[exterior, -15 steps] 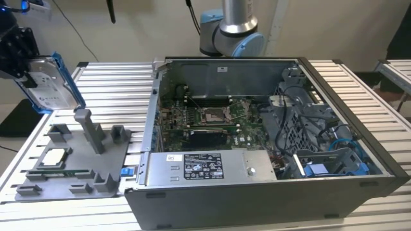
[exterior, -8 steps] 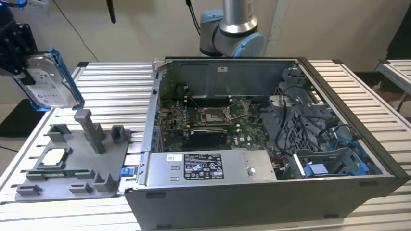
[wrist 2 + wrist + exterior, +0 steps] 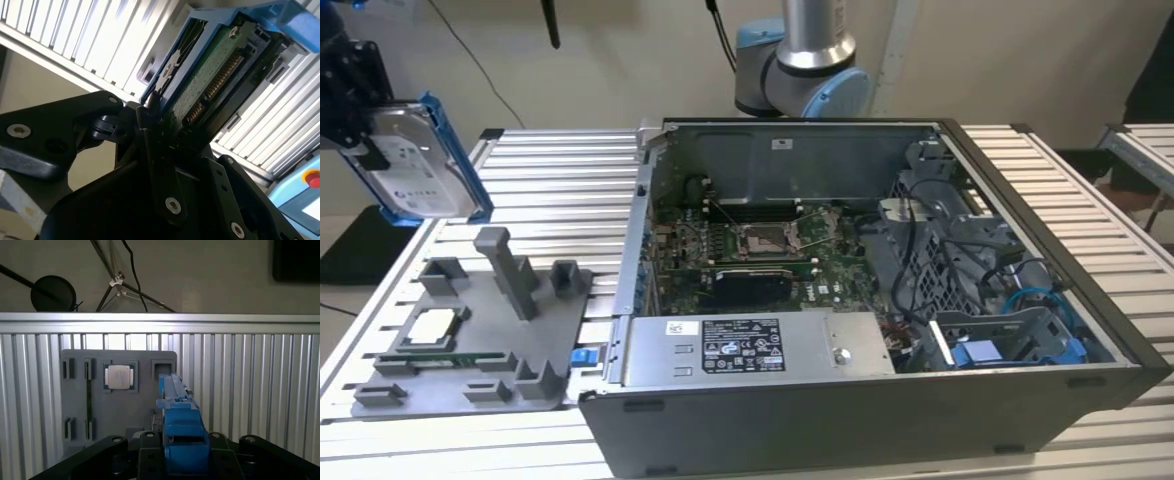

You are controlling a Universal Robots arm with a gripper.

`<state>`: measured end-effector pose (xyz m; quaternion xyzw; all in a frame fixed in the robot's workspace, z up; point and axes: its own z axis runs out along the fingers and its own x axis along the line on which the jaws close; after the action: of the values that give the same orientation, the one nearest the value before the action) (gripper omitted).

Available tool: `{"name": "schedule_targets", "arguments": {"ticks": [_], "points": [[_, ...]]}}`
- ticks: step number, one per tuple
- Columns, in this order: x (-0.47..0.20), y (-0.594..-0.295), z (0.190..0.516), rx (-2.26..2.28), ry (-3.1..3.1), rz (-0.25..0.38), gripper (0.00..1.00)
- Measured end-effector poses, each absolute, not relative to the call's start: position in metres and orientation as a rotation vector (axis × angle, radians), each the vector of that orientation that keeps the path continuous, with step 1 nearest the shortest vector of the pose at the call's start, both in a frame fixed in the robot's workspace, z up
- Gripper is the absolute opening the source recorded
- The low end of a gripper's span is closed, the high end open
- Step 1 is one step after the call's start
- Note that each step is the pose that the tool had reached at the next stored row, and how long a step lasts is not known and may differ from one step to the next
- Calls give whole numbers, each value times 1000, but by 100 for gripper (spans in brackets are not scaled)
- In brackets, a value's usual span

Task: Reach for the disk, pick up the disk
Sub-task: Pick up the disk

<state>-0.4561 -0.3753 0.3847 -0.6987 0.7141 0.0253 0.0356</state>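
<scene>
Jaws: mine are closed tight on the disk (image 3: 416, 168), and I grip it by one end.
Disk: hangs in the air on its edge, white label showing, at the exterior view's left, above the bench (image 3: 560, 170).
Blue bracket (image 3: 181, 432): frames the disk.
Grey tray (image 3: 467, 352): below the disk, carries a silver chip (image 3: 431, 325).
Computer case (image 3: 854, 420): well apart.
</scene>
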Motion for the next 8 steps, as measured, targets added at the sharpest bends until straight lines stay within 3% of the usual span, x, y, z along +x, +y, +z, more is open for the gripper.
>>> {"name": "schedule_targets", "arguments": {"ticks": [8], "points": [[-456, -375, 399, -2147, 2194, 78, 0]]}}
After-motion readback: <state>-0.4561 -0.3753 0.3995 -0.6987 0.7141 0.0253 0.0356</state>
